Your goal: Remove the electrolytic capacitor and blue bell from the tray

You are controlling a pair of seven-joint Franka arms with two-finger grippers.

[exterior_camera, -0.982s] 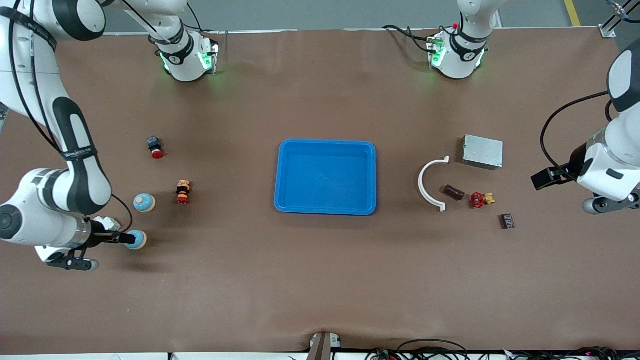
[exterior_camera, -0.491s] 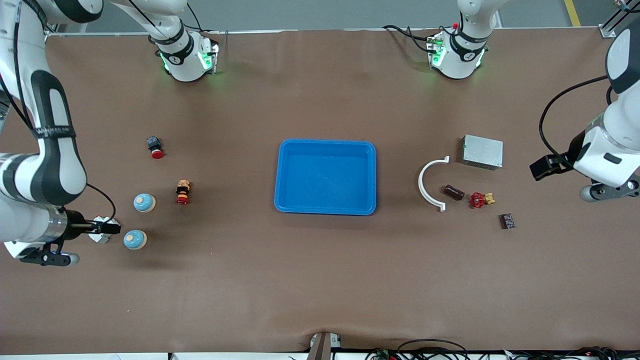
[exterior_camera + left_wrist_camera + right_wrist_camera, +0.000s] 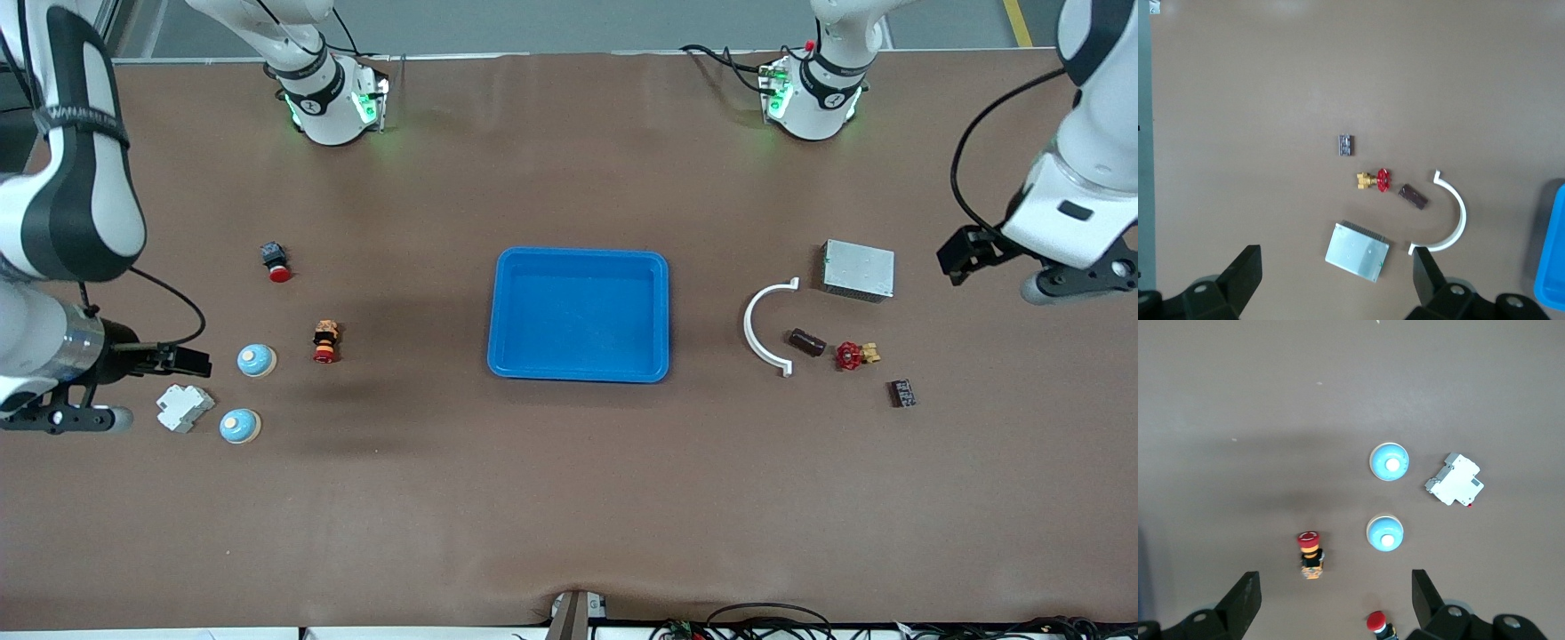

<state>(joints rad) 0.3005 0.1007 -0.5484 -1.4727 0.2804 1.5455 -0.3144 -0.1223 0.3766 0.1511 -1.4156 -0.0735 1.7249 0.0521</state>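
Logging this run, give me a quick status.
Both end effectors, left and right, open, empty. Capacitor and bells on table; blue tray holds nothing. Nothing in the way.

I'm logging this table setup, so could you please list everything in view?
tray: 1, blue, table centre.
bells: 2, light blue, toward the right arm's end.
breaker: 1, white, beside the bells.
emergency-stop buttons: 2, red-capped, between bells and tray.
curved clip: 1, white, toward the left arm's end.
capacitor: 1, dark brown, beside the clip.
valve: 1, red and brass, beside the capacitor.
metal box: 1, silver, farther from the camera than the valve.
chip: 1, dark, nearest the camera in this group.
right gripper: jaws open, empty, near the bells.
left gripper: jaws open, empty, beside the metal box.
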